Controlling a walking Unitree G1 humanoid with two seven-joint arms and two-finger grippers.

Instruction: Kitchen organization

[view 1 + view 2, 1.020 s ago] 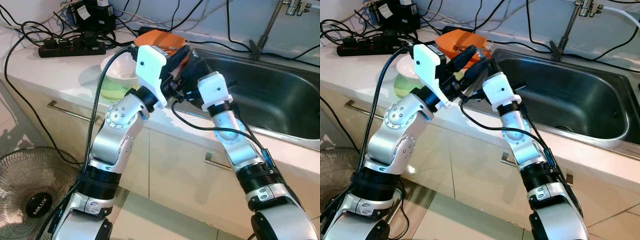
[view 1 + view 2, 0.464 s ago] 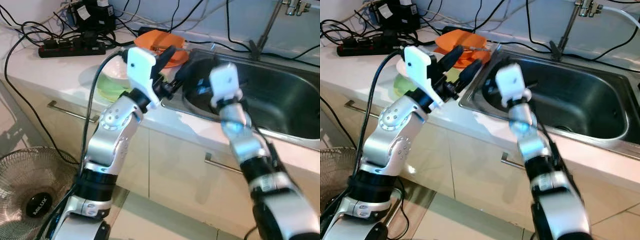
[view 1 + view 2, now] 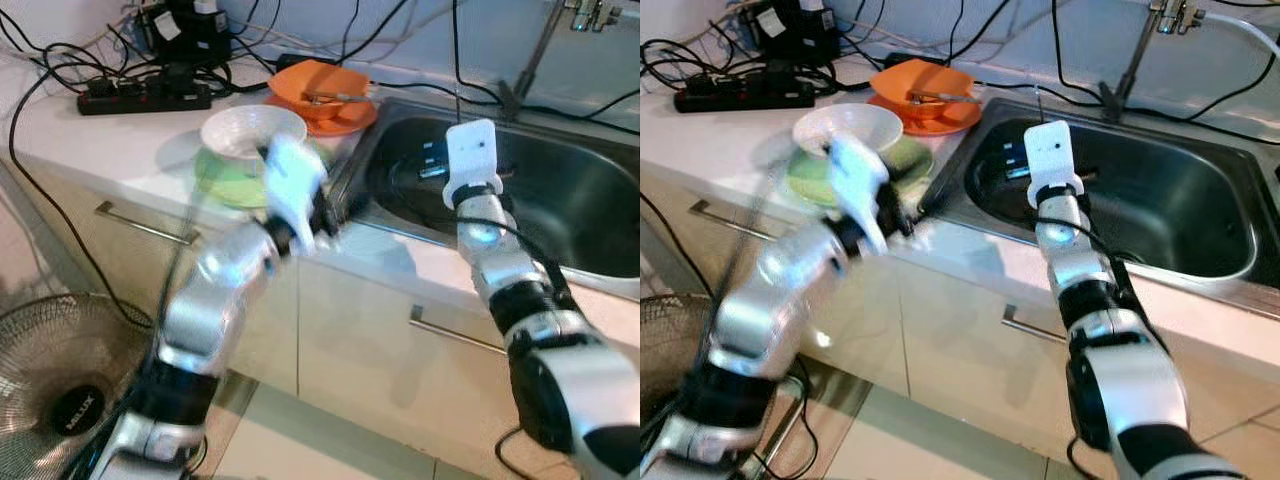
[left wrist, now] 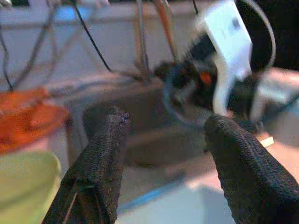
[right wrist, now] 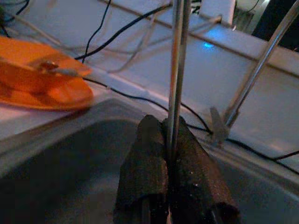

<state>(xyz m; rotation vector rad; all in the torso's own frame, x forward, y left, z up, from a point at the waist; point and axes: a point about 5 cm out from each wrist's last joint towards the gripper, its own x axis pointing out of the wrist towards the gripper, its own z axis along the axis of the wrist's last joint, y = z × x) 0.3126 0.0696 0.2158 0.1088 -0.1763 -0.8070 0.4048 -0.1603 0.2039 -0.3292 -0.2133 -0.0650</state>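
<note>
Now the right gripper point(image 5: 170, 154) is over the steel sink point(image 3: 1180, 215), and its two black fingers are pressed together on a pair of thin metal chopsticks point(image 5: 177, 70) that stand up between them. The white housing of the right wrist point(image 3: 1052, 160) is above the left part of the basin. The left gripper point(image 4: 166, 144) is blurred, near the front edge of the white counter point(image 3: 120, 140) just beside the left rim of the sink; its two fingers stand well apart with nothing between them. On the counter, an orange bowl point(image 3: 920, 82) sits on an orange plate point(image 3: 940, 115) just beside the far left corner of the sink, and some metal utensil lies across the bowl. Nearer to the robot, a white bowl point(image 3: 848, 125) rests on a light green plate point(image 3: 902, 160). At the back of the counter there is a black power strip point(image 3: 145, 95) with many black cables around it, and a tap point(image 3: 1140, 50) rises behind the sink. On the floor at the robot's left stands a fan point(image 3: 70, 380); the black centre of its grille carries the word "MILUX". No other writing can be read.
</note>
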